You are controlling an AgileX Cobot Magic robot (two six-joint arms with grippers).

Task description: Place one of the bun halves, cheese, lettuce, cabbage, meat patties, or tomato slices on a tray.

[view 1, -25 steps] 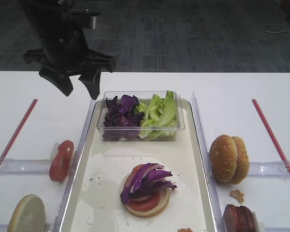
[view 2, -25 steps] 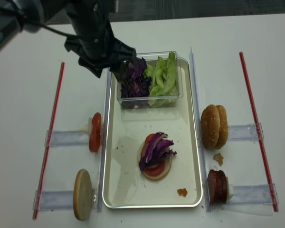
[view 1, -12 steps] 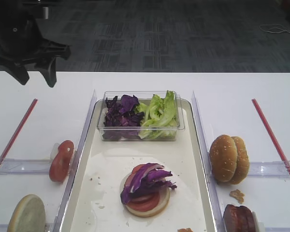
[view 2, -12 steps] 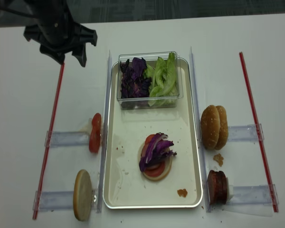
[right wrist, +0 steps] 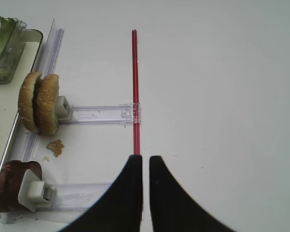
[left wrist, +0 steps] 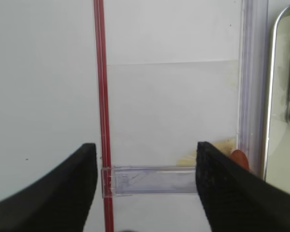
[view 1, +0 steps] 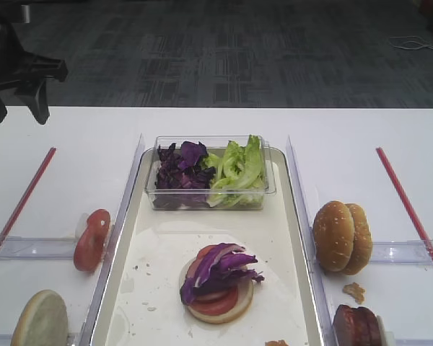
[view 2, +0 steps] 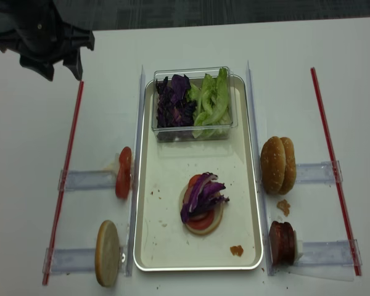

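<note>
Two sesame bun halves (view 1: 342,237) standing on edge just past the tray's (view 1: 291,238) right rim, nearest the right gripper (right wrist: 145,166) with fingers almost together, far from the left gripper (view 2: 49,66) spread wide beyond the top-left corner.

You're looking at a lab-style test bench, not a kitchen: a plain white table (view 1: 202,122) marked with red strips (view 2: 333,166) and clear plastic holders (view 2: 86,180) that stand food upright, dark office carpet tiles (view 1: 238,58) behind, and a loose cable (view 1: 415,45) on that floor.
</note>
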